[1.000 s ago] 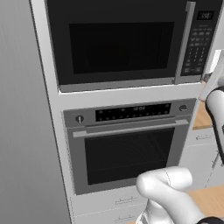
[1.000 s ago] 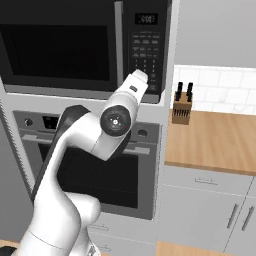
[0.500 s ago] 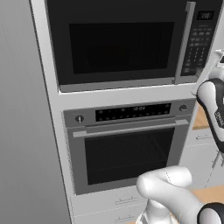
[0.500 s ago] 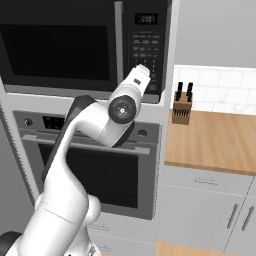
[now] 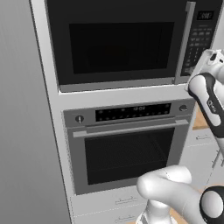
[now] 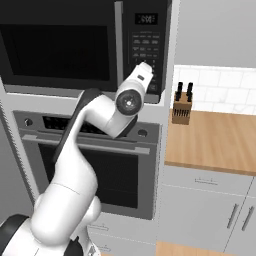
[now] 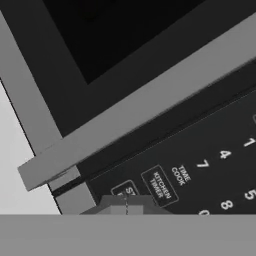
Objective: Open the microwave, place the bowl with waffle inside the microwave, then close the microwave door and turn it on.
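The gripper (image 7: 126,204) is edging closer to the microwave (image 5: 131,39) keypad (image 6: 146,55). Its fingers are pressing together, holding nothing. The microwave door (image 5: 116,41) is sitting closed

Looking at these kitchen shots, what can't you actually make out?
- Microwave cavity: hidden behind the shut microwave door and its dark window, both base views.
- Pincer: the grey band cuts it off in the hand view, so open or shut is unclear.
- Display: digits too small, right base view.
- Keypad: cut off by the hand view's edges; the lowest label reads partly.
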